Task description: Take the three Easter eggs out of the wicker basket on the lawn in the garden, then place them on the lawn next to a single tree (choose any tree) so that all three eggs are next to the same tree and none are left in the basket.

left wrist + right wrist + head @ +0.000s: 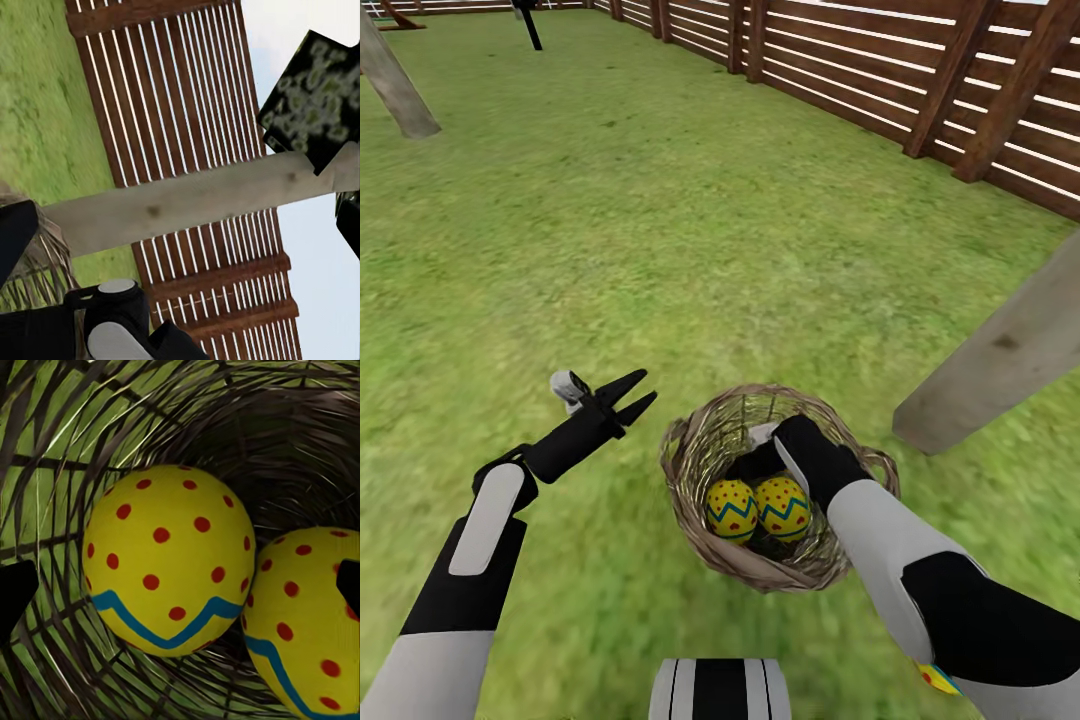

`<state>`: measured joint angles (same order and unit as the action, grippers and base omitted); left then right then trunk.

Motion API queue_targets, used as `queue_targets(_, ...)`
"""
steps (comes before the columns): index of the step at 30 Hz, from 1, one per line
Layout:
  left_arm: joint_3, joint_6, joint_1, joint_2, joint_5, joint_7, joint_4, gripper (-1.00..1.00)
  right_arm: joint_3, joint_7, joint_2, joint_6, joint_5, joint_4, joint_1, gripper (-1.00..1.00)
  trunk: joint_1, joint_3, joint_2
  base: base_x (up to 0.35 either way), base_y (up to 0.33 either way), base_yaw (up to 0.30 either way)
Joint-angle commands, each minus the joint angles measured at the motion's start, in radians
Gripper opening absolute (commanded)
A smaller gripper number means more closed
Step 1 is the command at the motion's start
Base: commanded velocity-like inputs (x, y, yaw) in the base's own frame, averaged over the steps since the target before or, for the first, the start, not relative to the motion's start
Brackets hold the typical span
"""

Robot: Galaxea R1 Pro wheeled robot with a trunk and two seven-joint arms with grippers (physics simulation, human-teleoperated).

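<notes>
The wicker basket (695, 470) stands on the lawn (660, 250) just ahead of me. Two Easter eggs lie in it side by side, one (731, 508) (169, 559) beside the other (784, 505) (307, 622), both yellow with blue zigzags and red dots. My right gripper (760, 462) (180, 585) reaches down into the basket, open, its black fingertips (15, 592) on either side of the eggs and touching neither. A yellow-blue sliver (938, 678) peeks from under my right forearm, mostly hidden. My left gripper (635, 395) (180, 225) hovers open over the grass, left of the basket and empty.
A pale tree trunk (1000, 360) (187, 199) rises just right of the basket, with dark mottled leaf panels (322, 97) above. A second trunk (395, 80) stands far left. The brown slat fence (920, 90) (172, 112) closes the right side. Open grass spreads ahead and left.
</notes>
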<state>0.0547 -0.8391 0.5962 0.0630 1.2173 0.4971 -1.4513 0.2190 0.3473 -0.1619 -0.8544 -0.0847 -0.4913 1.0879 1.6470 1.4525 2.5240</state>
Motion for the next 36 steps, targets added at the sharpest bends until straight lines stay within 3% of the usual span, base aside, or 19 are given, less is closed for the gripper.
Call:
queue_targets(1, 0.001, -0.006, 0.001, 0.000, 0.002, 0.001, 0.000, 1.00, 0.002, 0.007, 0.000, -0.003, -0.009, -0.001, 0.001, 1.00, 0.000, 0.005, 0.001, 0.000, 0.000, 0.000)
queue_targets(15, 0.002, -0.006, 0.001, 0.000, 0.002, 0.003, 0.000, 1.00, 0.003, 0.004, 0.001, 0.002, -0.017, -0.024, 0.001, 1.00, 0.007, 0.059, 0.004, 0.000, 0.000, 0.000)
queue_targets(24, 0.002, -0.006, 0.001, 0.000, 0.002, 0.003, -0.001, 1.00, 0.006, 0.010, 0.001, 0.004, -0.061, -0.062, 0.001, 1.00, 0.011, 0.094, 0.006, 0.000, 0.000, 0.000)
queue_targets(30, 0.002, -0.006, 0.001, 0.000, 0.002, 0.003, -0.001, 1.00, 0.095, 0.021, 0.002, 0.012, -0.055, -0.066, 0.001, 1.00, 0.013, 0.117, 0.007, 0.000, 0.000, 0.000)
queue_targets(36, 0.002, -0.006, 0.001, 0.000, 0.002, 0.003, -0.001, 1.00, 0.100, 0.087, 0.004, 0.012, -0.055, -0.076, 0.001, 1.00, 0.016, 0.140, 0.009, 0.000, 0.000, 0.000)
